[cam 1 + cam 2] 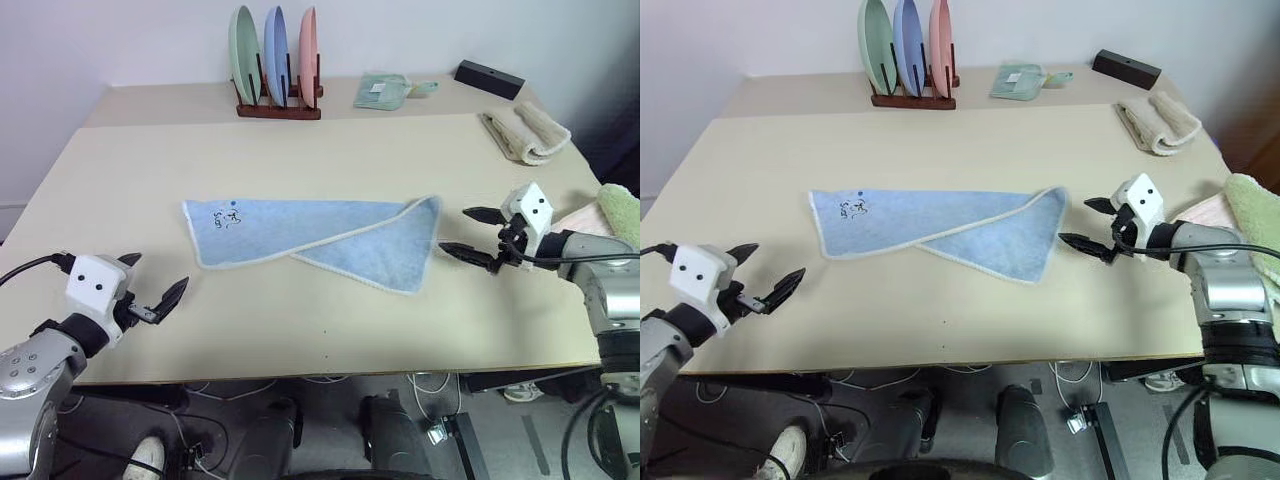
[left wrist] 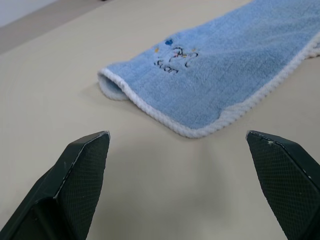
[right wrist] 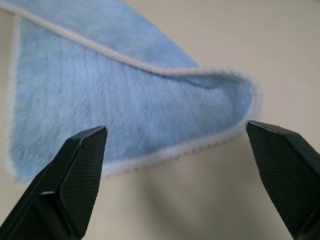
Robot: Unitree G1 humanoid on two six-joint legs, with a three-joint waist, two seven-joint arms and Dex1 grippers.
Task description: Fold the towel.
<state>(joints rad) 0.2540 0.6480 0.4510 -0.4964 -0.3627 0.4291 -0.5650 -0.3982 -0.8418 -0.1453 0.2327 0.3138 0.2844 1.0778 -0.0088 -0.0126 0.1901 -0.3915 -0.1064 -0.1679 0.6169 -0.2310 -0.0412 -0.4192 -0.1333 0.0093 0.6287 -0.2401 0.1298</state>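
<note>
- Where the beige desk (image 1: 300,320) spreads out, a light blue towel (image 1: 310,235) is seen lying flat near its middle, folded loosely so that its right-hand end is doubled back at a slant over the rest.
- A pale whitish hem is seen around the towel's edge, and a small dark printed mark (image 1: 222,217) is seen near its left corner.
- The left hand (image 1: 152,291) is held low over the near left part of the desk, well apart from the towel, pointed forward and slightly downward toward the towel's marked corner.
- Its two black fingers (image 2: 82,175) are spread wide apart, with nothing held between them.
- The right hand (image 1: 472,232) is held just beside the towel's folded right end, pointed leftward toward it and tilted a little downward.
- Its fingers (image 3: 80,175) are likewise spread wide, with nothing gripped; whether a fingertip touches the cloth cannot be told.
- At the far edge, a wooden rack with three upright plates (image 1: 275,45) is set, with a small mint-green dustpan (image 1: 382,91) beside it.
- A beige rolled towel (image 1: 525,132) is laid at the far right.
</note>
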